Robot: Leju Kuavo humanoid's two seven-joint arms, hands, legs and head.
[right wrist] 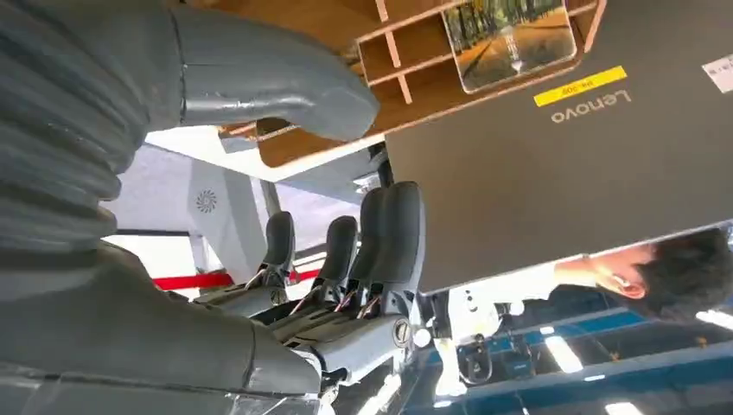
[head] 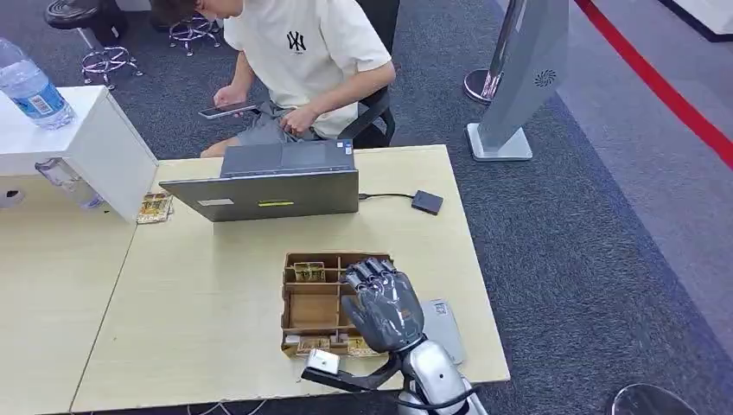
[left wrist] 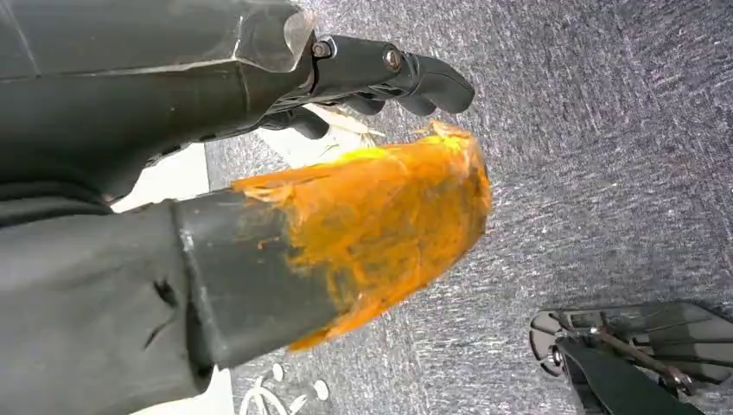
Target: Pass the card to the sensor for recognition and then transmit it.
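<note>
A wooden card tray (head: 313,307) lies near the table's front edge, with a picture card (head: 309,271) in a far compartment. The tray (right wrist: 415,78) and that card (right wrist: 510,39) also show in the right wrist view. My right hand (head: 382,303) hovers over the tray's right side, back upward; in the right wrist view its thumb (right wrist: 277,82) and fingers (right wrist: 380,233) stand apart with nothing between them. The pale thing at the tray's front edge is my right wrist's camera on its black bracket. The small black sensor (head: 427,202) sits further back on the right, cabled to the laptop. My left hand (left wrist: 346,156) hangs over the carpet, holding nothing.
An open grey laptop (head: 272,186) stands behind the tray, and a seated person (head: 302,60) looks at a phone beyond it. A grey pad (head: 445,327) lies right of the tray. A white cabinet (head: 78,143) with a water bottle (head: 30,86) stands at the left.
</note>
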